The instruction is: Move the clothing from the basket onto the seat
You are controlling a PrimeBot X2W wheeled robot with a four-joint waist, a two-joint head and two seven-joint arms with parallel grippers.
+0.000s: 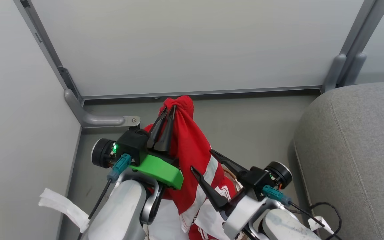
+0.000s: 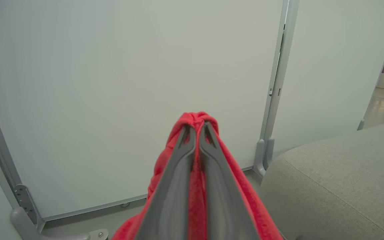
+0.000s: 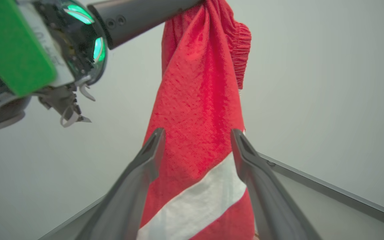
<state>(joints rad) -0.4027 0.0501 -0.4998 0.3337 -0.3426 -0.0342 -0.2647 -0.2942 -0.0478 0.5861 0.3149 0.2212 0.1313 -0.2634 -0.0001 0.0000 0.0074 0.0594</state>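
Note:
My left gripper (image 1: 170, 108) is raised and shut on the bunched top of a red piece of clothing (image 1: 192, 146), which hangs down from it with a white band across its lower part. The left wrist view has the left gripper (image 2: 197, 125) pinching the red cloth (image 2: 245, 200). My right gripper (image 1: 202, 160) stands open beside the hanging cloth. Seen from the right wrist, the clothing (image 3: 198, 83) hangs just beyond the spread fingers of the right gripper (image 3: 197, 133). The grey seat (image 1: 355, 150) lies to the right. A sliver of the basket's brown rim (image 1: 231, 175) peeks out below; the rest is hidden.
Pale partition panels (image 1: 192, 43) with grey metal feet (image 1: 102, 120) close off the back and the left. Grey floor (image 1: 262, 126) lies between them and the seat (image 2: 338, 180). A white strip (image 1: 62, 206) hangs at lower left, a black cable (image 1: 325, 213) at lower right.

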